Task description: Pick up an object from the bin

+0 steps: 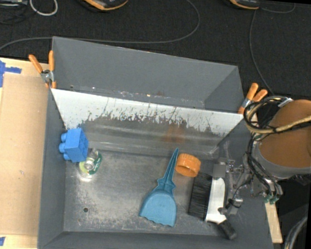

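- you are looking down into a grey metal bin (149,82). the arm comes in over its right edge, with an orange cover (287,141) and looped cables (261,113) at the wrist.
- the gripper (229,203) sits low against the right wall, about midway along it.
- right under or just beside it lies a hand brush (200,195), black bristles toward the middle of the bin and its white back toward the gripper. it lies along the right wall.
- you cannot tell whether the gripper is released or clenched. its metal parts crowd together over the brush's white back, and nothing shows plainly as held.
- just left of the brush is a blue dustpan (161,199), its flat scoop toward the front edge and its thin handle pointing at the far wall.
- an orange ring (187,165) lies beside that handle, near the brush's far end.
- well apart, by the left wall, are a blue block toy (73,144) and a small clear object (89,164) touching it.
- judged step: the brush looks like the thing in hand, at the approach or grasp stage. it lies flat on the bin floor, so no lift has begun.
- judged next move: make sure the grip is across the narrow white back, then raise straight up, clear of the right wall.
- the brush is long, so an off-centre hold may let it tip.
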Motion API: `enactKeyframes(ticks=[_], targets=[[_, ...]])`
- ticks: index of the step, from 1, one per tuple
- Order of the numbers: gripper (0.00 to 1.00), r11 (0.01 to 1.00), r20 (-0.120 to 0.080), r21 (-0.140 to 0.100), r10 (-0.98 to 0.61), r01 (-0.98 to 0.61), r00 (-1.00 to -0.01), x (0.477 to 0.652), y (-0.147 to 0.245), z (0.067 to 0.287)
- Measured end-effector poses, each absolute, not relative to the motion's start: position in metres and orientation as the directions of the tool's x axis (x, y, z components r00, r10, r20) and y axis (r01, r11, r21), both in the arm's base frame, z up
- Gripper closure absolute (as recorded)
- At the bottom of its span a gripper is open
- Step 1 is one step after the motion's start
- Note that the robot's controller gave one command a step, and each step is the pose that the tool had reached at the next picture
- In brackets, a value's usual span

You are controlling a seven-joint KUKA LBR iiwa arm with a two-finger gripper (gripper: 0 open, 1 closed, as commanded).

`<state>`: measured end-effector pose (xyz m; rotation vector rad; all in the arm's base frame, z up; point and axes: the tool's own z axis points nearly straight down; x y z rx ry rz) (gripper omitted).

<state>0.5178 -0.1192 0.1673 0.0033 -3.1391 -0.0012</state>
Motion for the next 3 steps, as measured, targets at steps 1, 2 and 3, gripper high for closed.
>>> enactKeyframes(ticks=[1,2,3], targets=[[0.00,0.880,0.010,0.010,-0.475,-0.475,-0.880,0.535,-0.111,0.070],[0.00,0.879,0.001,0.002,-0.476,-0.476,-0.879,0.533,-0.103,0.121],[0.00,0.766,0.004,0.010,-0.643,-0.643,-0.766,0.562,-0.122,0.099]])
